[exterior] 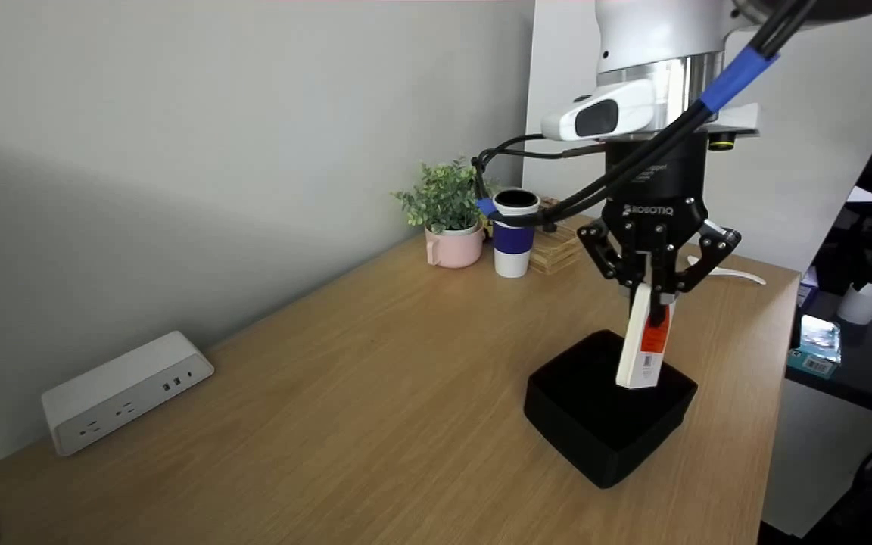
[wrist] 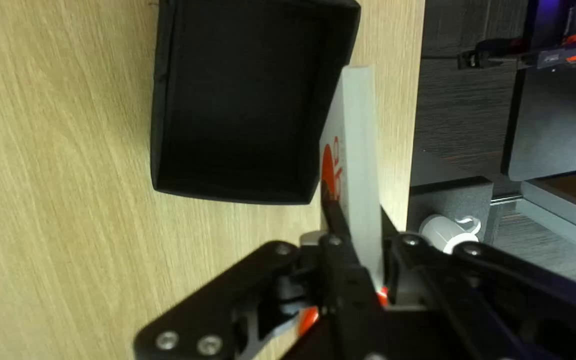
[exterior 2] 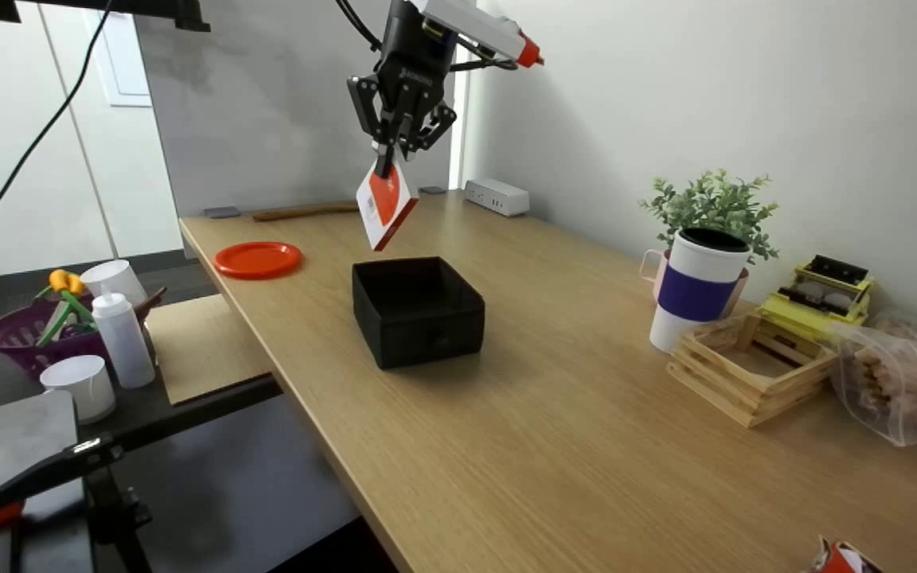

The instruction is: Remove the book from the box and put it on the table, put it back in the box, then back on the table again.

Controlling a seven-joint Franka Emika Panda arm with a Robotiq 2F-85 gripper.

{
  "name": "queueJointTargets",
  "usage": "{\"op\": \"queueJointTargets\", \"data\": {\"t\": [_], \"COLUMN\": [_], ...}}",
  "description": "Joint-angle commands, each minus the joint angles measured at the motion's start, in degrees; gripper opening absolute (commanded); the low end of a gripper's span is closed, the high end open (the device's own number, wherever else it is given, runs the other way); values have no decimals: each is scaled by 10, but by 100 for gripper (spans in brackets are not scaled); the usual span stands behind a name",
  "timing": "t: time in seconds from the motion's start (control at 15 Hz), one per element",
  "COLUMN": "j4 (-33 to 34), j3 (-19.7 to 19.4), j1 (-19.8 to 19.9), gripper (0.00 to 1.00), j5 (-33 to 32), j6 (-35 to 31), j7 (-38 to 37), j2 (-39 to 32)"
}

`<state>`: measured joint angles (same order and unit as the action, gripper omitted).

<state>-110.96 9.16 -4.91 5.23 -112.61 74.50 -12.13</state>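
The book (exterior: 638,359) is white with a red-orange patch and hangs tilted on edge from my gripper (exterior: 657,306). In an exterior view the fingers (exterior 2: 393,159) clamp its upper part, and its lower corner (exterior 2: 379,219) is in the air above the box's rim. The box (exterior: 566,435) is low, black and open-topped, and stands on the wood-grain table (exterior: 330,393). In the wrist view the book (wrist: 360,130) lies between the fingers (wrist: 360,220), overlapping the right edge of the box (wrist: 162,110). The visible box interior is dark and shows nothing inside. Whether the book is directly over the box is unclear.
A red plate (exterior 2: 258,260) lies near the table's side edge. A power strip (exterior: 129,393), potted plant (exterior: 451,246), tumbler (exterior: 512,238), wooden crate (exterior 2: 753,374) and plastic bag (exterior 2: 900,382) line the wall side. A white spoon (exterior: 727,271) lies at the end.
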Motion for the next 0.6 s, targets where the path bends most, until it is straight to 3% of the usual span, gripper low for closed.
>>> {"op": "queueJointTargets", "data": {"t": [0.0,0.27,0.53], "j4": [-6,2,-3], "j3": [-8,-12,-2], "j1": [12,27,47], "gripper": [4,4,4], "j5": [-11,35,166], "j6": [1,-20,-116], "j7": [35,57,93], "j2": [2,-21,-34]}}
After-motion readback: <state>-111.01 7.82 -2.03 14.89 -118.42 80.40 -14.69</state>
